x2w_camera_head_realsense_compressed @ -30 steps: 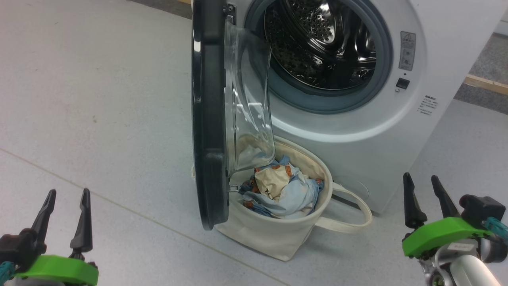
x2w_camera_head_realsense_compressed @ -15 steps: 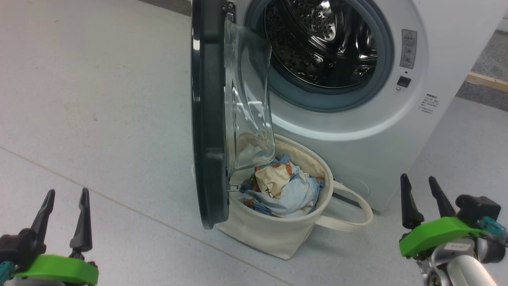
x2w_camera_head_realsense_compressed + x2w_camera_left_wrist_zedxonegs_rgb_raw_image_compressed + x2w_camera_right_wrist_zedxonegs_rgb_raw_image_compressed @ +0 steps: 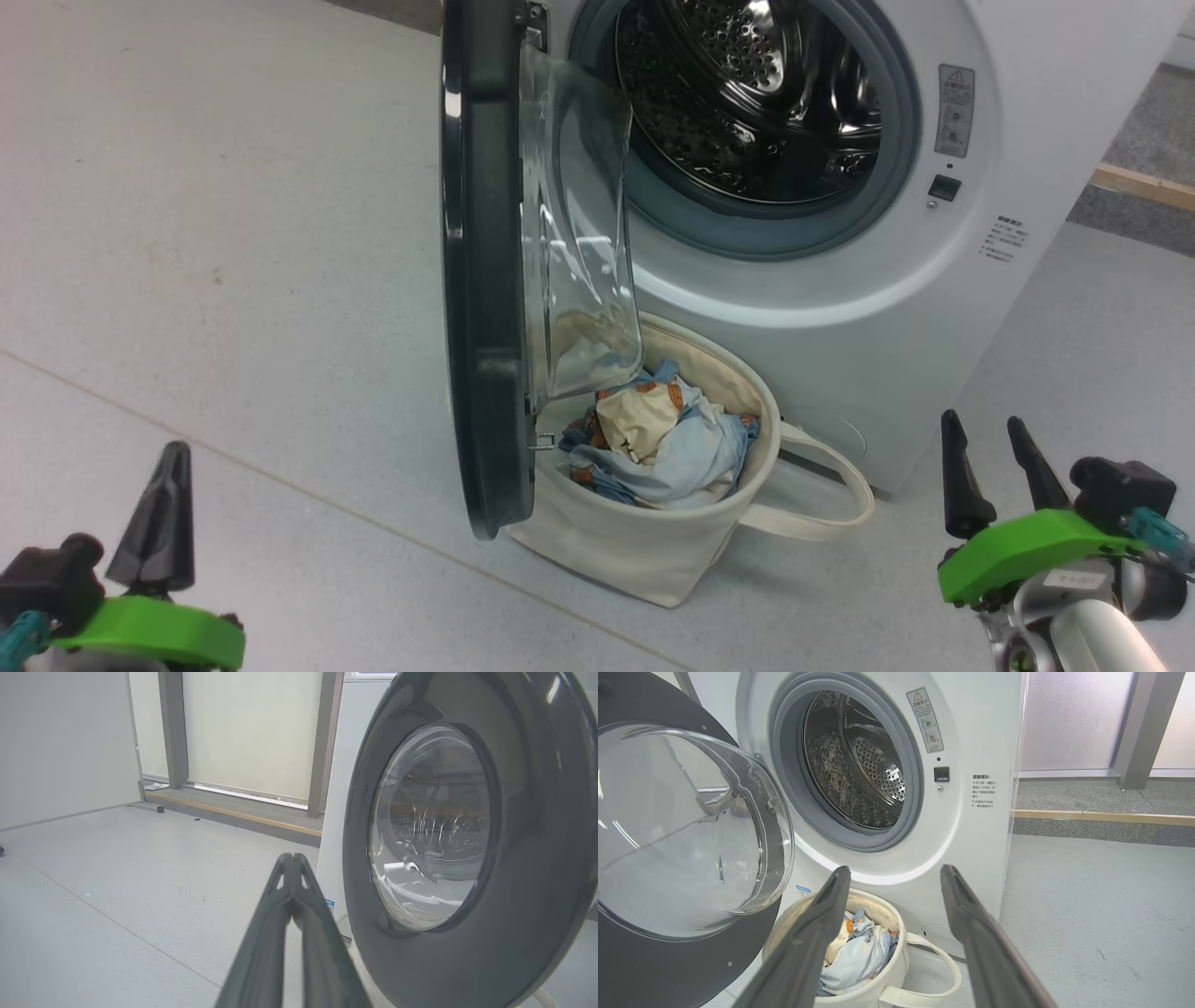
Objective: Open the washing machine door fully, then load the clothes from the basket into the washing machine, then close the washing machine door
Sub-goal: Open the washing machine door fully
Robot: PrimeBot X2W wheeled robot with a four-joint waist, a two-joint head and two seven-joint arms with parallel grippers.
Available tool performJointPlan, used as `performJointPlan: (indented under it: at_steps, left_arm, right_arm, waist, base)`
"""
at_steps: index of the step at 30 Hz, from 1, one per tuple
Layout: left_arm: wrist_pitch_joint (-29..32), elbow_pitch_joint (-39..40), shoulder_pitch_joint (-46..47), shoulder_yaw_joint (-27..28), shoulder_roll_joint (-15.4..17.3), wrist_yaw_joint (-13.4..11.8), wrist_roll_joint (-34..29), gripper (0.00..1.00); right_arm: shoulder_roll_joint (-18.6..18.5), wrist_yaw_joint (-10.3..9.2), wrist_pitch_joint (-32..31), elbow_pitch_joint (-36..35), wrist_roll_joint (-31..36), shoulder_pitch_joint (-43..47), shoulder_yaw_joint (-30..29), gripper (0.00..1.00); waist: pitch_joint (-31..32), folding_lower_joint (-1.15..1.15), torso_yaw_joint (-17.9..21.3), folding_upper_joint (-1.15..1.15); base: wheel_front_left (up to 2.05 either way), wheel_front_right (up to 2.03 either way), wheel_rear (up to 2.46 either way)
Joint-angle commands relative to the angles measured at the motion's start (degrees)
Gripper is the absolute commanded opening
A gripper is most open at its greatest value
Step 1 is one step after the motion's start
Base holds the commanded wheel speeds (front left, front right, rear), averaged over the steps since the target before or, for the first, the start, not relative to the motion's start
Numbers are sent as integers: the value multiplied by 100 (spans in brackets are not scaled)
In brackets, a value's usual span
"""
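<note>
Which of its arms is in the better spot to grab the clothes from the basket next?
Probably the right: the right tool is open and faces the basket and clothes, while the washing machine door stands between them and the shut left tool.

One washing machine (image 3: 840, 308), one drum (image 3: 747, 103). One washing machine door (image 3: 481, 280). One basket (image 3: 644, 551); one loop handle (image 3: 822, 490) in sight. Clothes (image 3: 691, 457): one heap, pieces can't be counted apart; one cream piece (image 3: 639, 425) among the light blue. Two tools: left tool (image 3: 173, 462), right tool (image 3: 983, 425), two fingers each.
</note>
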State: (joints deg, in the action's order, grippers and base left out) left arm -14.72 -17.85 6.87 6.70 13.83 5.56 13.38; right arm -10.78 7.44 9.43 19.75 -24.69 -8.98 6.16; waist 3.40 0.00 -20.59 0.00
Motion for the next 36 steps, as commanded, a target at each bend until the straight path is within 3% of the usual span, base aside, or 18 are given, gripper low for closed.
performJointPlan:
  at_steps: [1,9,13,20,26,36]
  left_arm:
    - [-27,240,225,161,167,-2,26,0]
    - [-27,1133,797,-274,-141,66,-64,0]
    - [-28,1789,1082,-798,-449,102,-220,0]
    - [3,2139,1510,-1614,-845,95,-328,0]
    - [302,1689,1580,-2190,-1009,37,-233,0]
    - [632,363,1537,-1932,-1043,-493,78,0]
  right_arm:
    - [-18,5,-10,-194,74,-110,55,100]
    - [40,5,-8,-197,34,-94,44,100]
    - [67,5,9,-193,0,-84,80,100]
    - [58,5,-10,-182,-61,-99,180,100]
    - [47,5,11,-159,-137,-177,305,100]
    - [6,5,90,-3,-208,-243,341,100]
  waist:
    - [-2,0,3,0]
    - [-11,0,60,0]
    - [5,0,140,0]
    - [26,0,340,0]
    - [-12,0,558,0]
    - [-92,0,713,0]
  base:
    - [0,0,0]
    - [0,0,0]
    - [0,0,0]
    - [0,0,0]
    - [0,0,0]
    - [0,0,0]
